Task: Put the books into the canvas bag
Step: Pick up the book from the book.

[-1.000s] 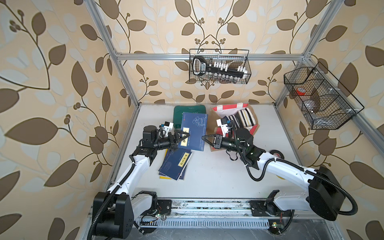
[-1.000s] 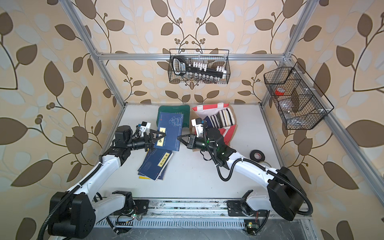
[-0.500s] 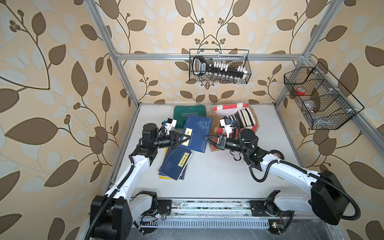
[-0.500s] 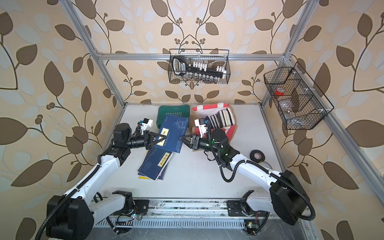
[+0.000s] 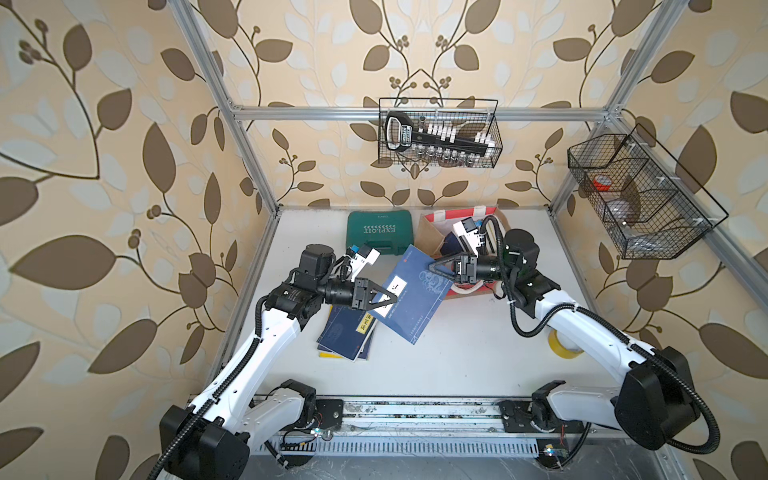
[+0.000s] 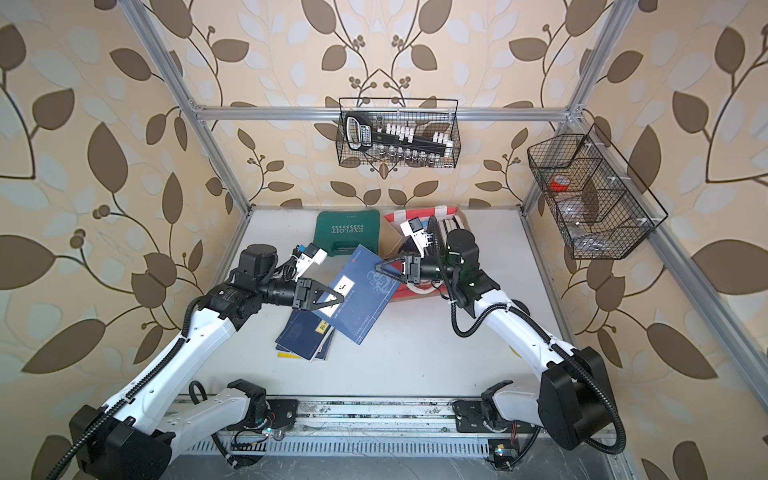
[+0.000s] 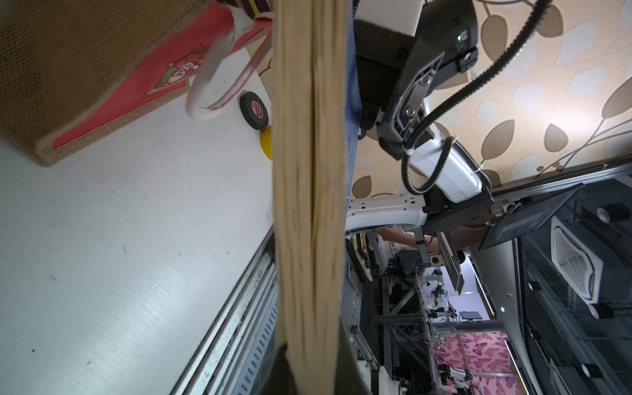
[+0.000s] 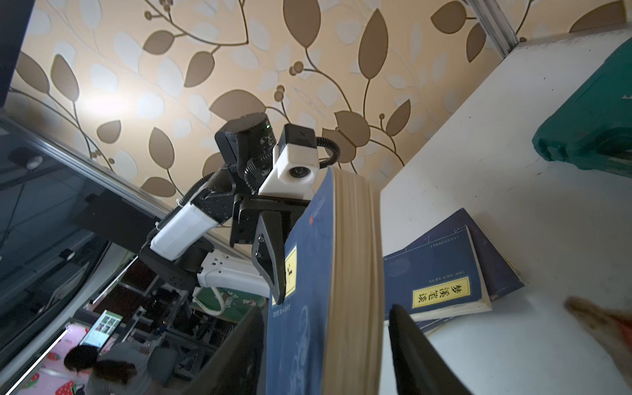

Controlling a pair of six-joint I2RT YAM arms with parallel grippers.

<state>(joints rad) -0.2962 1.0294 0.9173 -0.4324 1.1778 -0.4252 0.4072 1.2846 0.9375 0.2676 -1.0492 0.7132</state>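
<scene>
Handover of a dark blue paperback book [image 5: 415,297], held in the air above the white bench [image 5: 457,357] between the two arms. The left hand [image 5: 390,300] is clamped on one edge of the book. The right hand [image 5: 432,268] has its fingers apart around the opposite edge, and the right wrist view shows a gap beside the page block, so this hand appears to carry no load. The tan jute canvas bag [image 5: 430,239] with red panels sits at the back of the bench, just beside the green plastic tool case [image 5: 380,232]; its mouth is partly hidden behind the right arm's wrist. A pile of dark blue paperbacks [image 5: 347,336] lies on the bench below the left hand. Likely hazards:

- **Sagging or slipping.** The thick book, gripped at one edge only, may sag or twist about the left hand's fingers and slip free onto the pile.
- **Knocking.** The right hand's spread fingers may knock the free edge if either arm shifts sideways.
- **Blocked mouth.** The right arm stands between book and bag.
- **Snagging.** A book corner may catch the soft bag wall or the white rope handle [image 7: 201,106], folding the mouth shut or pushing the bag away.
</scene>
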